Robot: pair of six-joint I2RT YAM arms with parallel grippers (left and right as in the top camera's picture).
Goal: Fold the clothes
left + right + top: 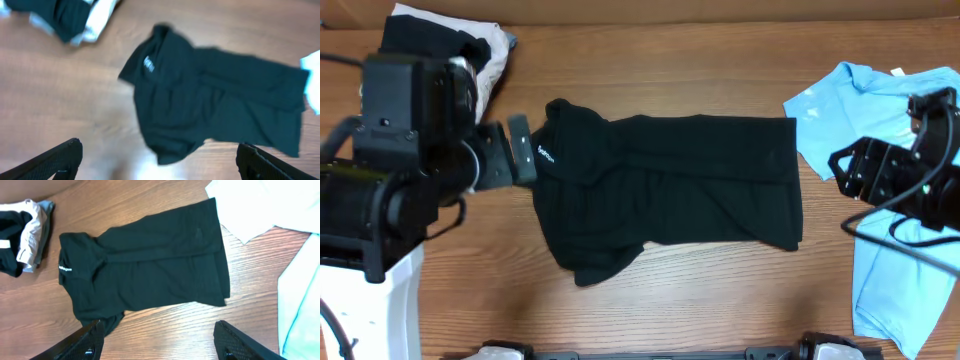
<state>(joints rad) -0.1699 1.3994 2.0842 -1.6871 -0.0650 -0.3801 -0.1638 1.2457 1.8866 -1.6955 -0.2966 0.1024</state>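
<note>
Spanning the middle of the wooden table, the black shirt lies with its long axis left to right in the overhead frame; a light blue shirt lies at right; a folded pile sits upper left; the left gripper, spread wide and empty, hangs just beside the collar end, nearer than the right gripper, also parted and empty, off the hem.

**Open wood in front, cloth crowding the right and the far left**

I see bare table along the near edge in front of the black T-shirt, and there is room to pass there. On the right, the light blue shirts lie just beside its hem, leaving only a narrow strip of wood. A pile of clothes fills the far left corner. The wood behind the shirt is free.
</note>
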